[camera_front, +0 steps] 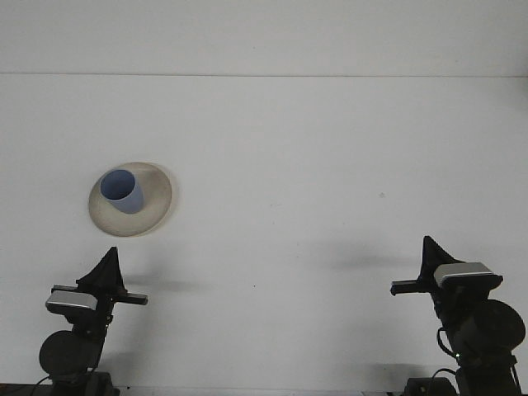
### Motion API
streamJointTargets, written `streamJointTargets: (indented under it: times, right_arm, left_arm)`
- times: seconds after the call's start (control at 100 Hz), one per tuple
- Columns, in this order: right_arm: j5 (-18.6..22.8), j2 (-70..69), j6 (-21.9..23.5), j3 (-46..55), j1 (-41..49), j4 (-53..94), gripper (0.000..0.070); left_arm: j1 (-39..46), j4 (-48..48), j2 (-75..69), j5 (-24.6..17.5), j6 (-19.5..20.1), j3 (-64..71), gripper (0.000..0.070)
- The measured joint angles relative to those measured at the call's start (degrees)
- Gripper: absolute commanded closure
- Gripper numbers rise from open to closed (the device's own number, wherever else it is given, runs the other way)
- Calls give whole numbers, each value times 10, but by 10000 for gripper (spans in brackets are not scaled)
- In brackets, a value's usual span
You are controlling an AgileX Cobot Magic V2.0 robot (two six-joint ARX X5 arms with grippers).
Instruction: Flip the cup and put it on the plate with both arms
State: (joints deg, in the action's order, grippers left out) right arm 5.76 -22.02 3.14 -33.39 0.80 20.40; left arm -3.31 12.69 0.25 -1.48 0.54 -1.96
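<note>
Nearest me, the left pincer at seven o'clock and the right pincer at five sit low over the white surface; I can't tell their grip, arm bases cut off. Further, ten o'clock, blue cup upright on the plate. Beyond, pale wall.

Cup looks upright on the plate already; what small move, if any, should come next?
Probably none beyond holding both arms parked: the blue cup stands mouth-up on the beige plate, with the left gripper and right gripper low and apart from it.
</note>
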Motion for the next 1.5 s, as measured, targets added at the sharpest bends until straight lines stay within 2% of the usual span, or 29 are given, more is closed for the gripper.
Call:
streamJointTargets:
  times: [1.19, 1.5]
  right_arm:
    - [0, 11, 0, 1, 0, -3, 700]
    - [0, 111, 0, 95, -1, -47, 700]
  left_arm:
    - [0, -1, 0, 0, -11, 0, 687]
    - [0, -1, 0, 0, -11, 0, 687]
